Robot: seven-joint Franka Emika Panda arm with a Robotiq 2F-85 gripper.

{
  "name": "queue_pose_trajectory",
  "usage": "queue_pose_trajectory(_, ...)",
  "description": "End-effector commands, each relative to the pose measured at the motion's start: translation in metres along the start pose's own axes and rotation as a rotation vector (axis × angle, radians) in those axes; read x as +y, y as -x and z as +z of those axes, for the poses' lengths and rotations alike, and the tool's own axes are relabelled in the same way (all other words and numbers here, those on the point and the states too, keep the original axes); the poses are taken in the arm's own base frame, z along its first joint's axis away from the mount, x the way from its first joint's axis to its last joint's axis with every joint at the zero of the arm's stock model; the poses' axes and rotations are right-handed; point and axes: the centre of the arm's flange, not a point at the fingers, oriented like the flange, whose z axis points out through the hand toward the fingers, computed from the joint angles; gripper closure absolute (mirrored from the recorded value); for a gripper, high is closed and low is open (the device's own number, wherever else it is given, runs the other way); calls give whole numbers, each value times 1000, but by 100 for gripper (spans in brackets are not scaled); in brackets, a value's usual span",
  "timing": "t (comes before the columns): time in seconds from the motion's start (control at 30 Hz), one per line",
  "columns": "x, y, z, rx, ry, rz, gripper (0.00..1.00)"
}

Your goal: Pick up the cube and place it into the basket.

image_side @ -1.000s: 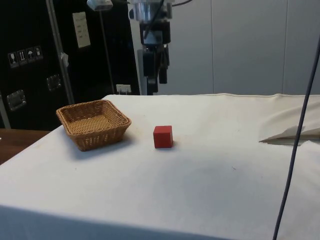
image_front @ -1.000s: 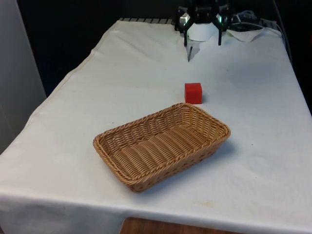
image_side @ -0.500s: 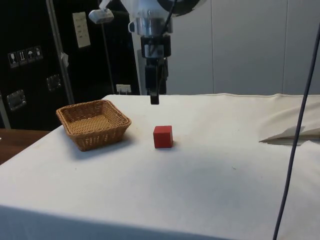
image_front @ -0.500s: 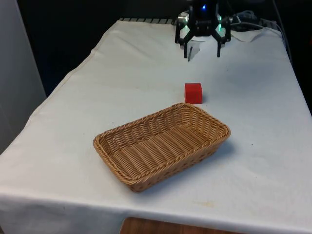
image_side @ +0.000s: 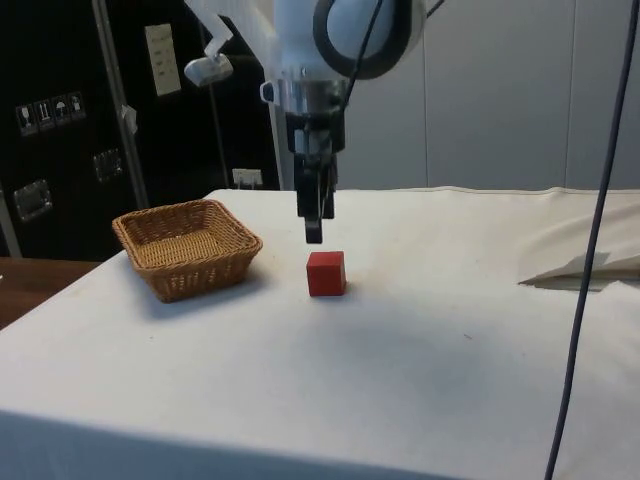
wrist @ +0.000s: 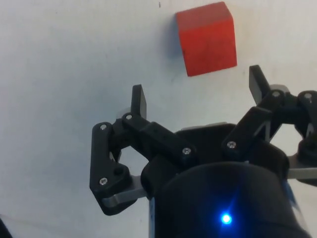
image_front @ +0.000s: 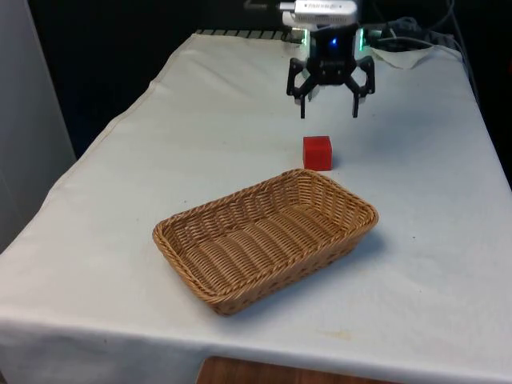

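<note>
A red cube (image_front: 317, 152) (image_side: 326, 273) (wrist: 206, 38) sits on the white cloth (image_front: 200, 136) (image_side: 400, 340) just beyond the far rim of the basket (image_front: 172, 240) (image_side: 135, 245), close to it but not touching. Its faces are plain, matte and sharp-edged, and it stands flat on the cloth.

Above it and slightly to the robot's side hangs the black gripper (image_front: 329, 108) (image_side: 313, 228) (wrist: 197, 96), pointing straight down with its two fingers spread wide and nothing between them. In the side view the fingertips (image_side: 314, 236) stop just above the level of the cube's top, touching neither cube nor cloth. In the wrist view the gap between the fingers looks wider than the cube, which lies ahead of the tips rather than between them. The fingers (wrist: 139, 101) are thin flat black blades on jointed, screwed links.

The basket is a shallow rectangular tray of tan woven wicker with sloping sides, a braided rim and a ribbed floor, lying at an angle to the table edge in the front view. It holds nothing.

The cloth is smooth over most of the table, with a raised fold (image_side: 585, 265) at the side view's right. A dark cable (image_side: 590, 240) hangs down across that side.
</note>
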Motion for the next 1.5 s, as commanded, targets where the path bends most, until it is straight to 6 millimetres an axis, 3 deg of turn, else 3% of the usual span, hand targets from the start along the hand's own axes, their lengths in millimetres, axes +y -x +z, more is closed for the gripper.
queue_pose_trajectory(0.0,-1,0,4,11,-5,-2,0)
queue_pose_trajectory(0.4,3,2,42,26,16,1,0)
queue_pose_trajectory(0.87,5,5,72,32,35,0,0)
queue_pose_trajectory(1.47,4,3,72,35,40,-5,0)
